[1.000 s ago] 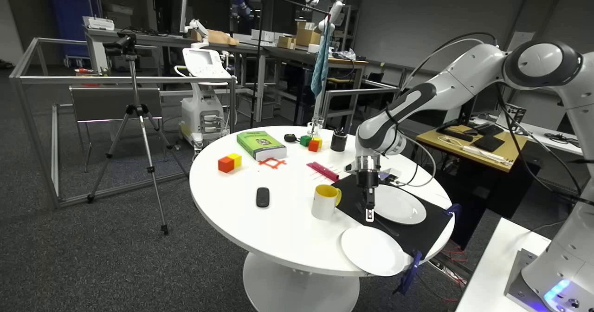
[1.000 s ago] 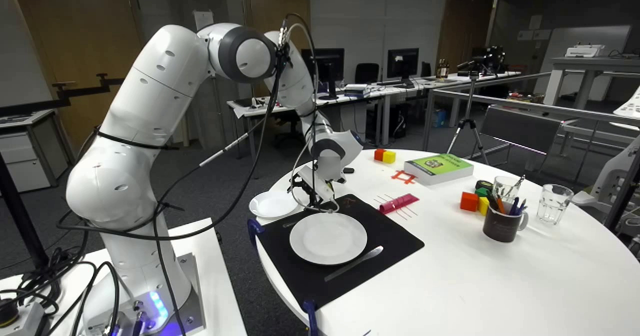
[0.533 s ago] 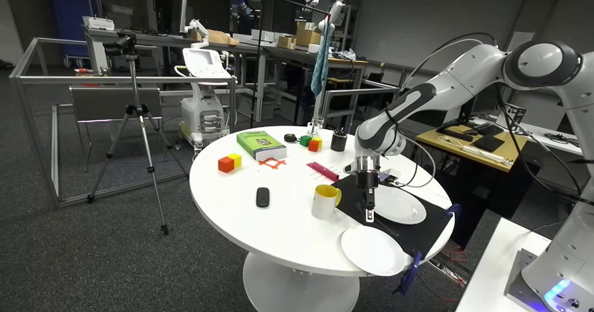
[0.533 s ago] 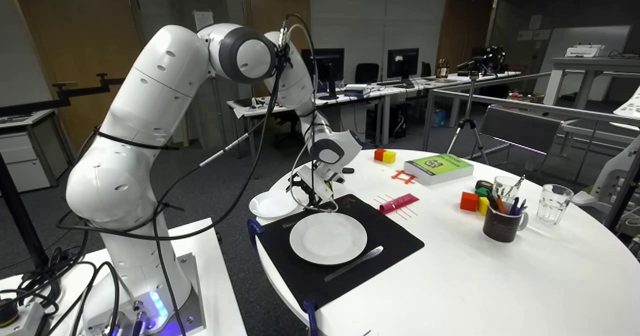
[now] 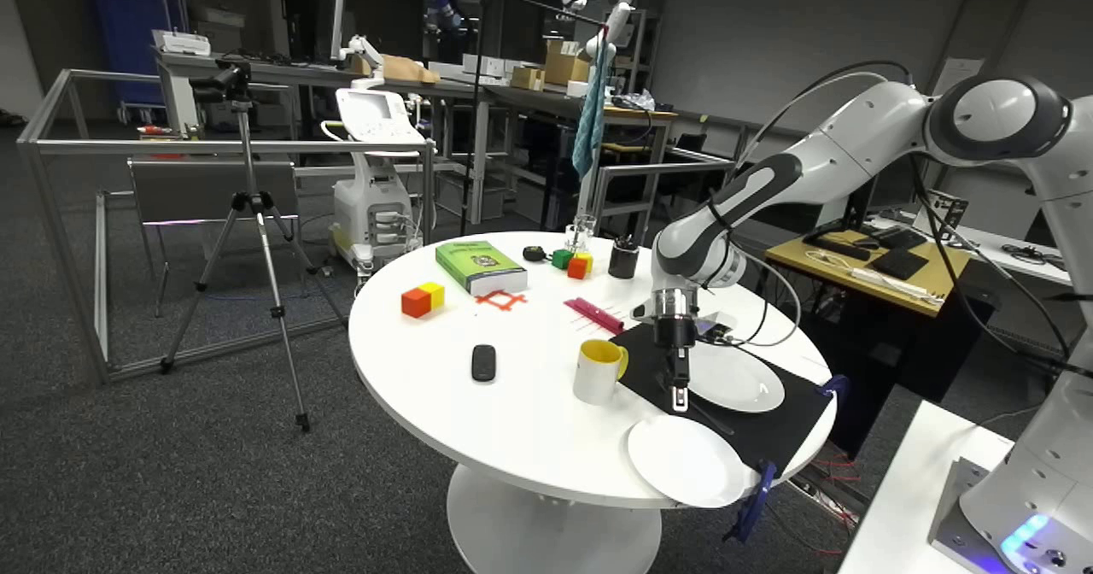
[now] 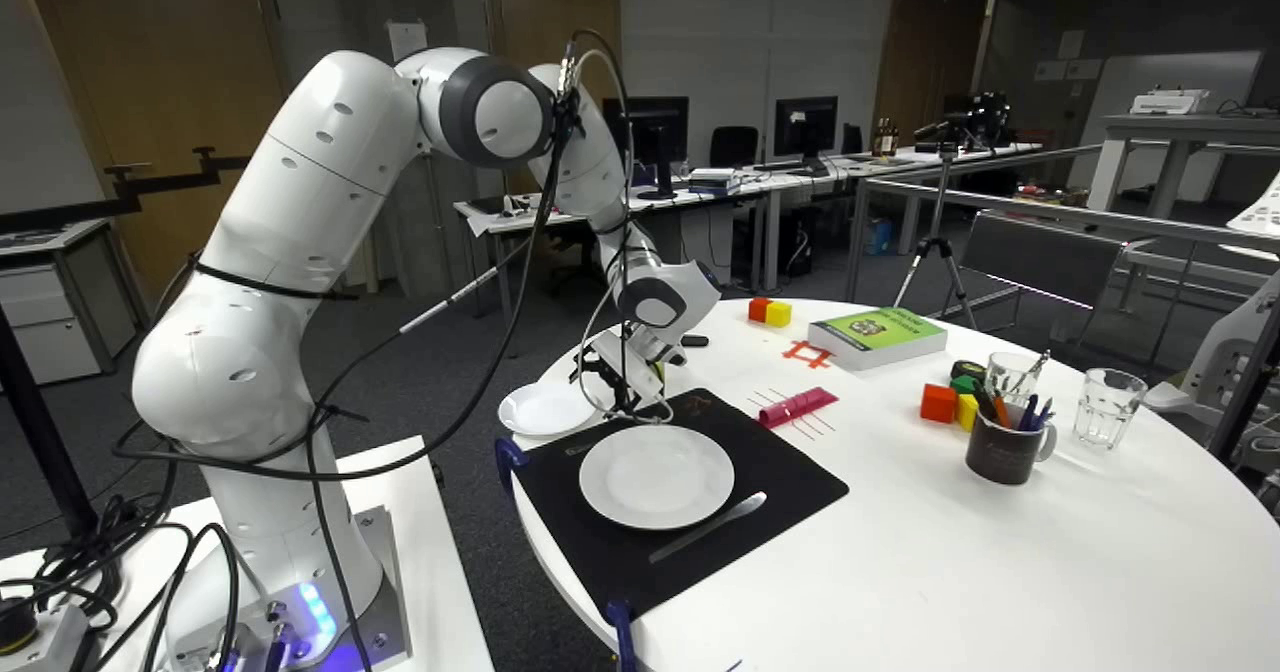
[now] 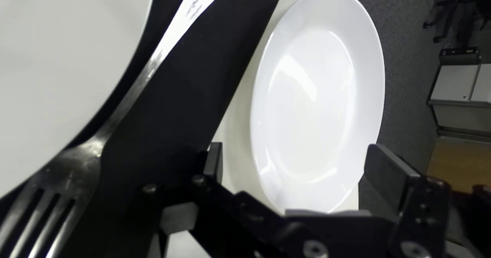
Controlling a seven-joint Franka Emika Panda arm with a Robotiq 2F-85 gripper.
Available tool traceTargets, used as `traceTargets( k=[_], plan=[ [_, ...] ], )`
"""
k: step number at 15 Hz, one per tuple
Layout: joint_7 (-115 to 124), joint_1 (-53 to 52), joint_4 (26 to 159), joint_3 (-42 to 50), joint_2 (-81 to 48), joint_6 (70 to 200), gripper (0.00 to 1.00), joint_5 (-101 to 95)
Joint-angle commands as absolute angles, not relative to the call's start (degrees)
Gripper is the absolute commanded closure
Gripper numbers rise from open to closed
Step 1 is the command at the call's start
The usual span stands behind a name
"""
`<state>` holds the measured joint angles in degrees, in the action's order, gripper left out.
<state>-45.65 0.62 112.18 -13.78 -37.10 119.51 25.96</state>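
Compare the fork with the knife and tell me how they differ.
The fork ends in four tines; the knife has none. On the black placemat, the fork lies on the side of the white plate nearer the end effector; the knife lies on the opposite side. Both are slim, look metallic and rest on that placemat.

No text coming out legible: green book (image 6: pixel 878 339) is carrying dark lettering across its cover in both exterior views, showing too small and blurred for reading; dark mug (image 6: pixel 1005 452) is bearing faint print in an exterior view, also unreadable
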Motion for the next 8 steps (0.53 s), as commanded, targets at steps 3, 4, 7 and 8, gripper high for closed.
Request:
traceTargets(
  k=[3,4,7,8],
  plan=[
    [-44.9,1.3,110.31,-14.51,-38.14,116.73,0.0,25.42],
    [-44.84,1.27,110.17,-14.49,-38.32,116.59,0.0,25.36],
    [-44.88,1.3,109.79,-14.55,-38.94,116.13,0.0,25.32],
    [-44.85,1.3,109.61,-14.58,-39.2,116.01,0.0,25.3]
  ],
)
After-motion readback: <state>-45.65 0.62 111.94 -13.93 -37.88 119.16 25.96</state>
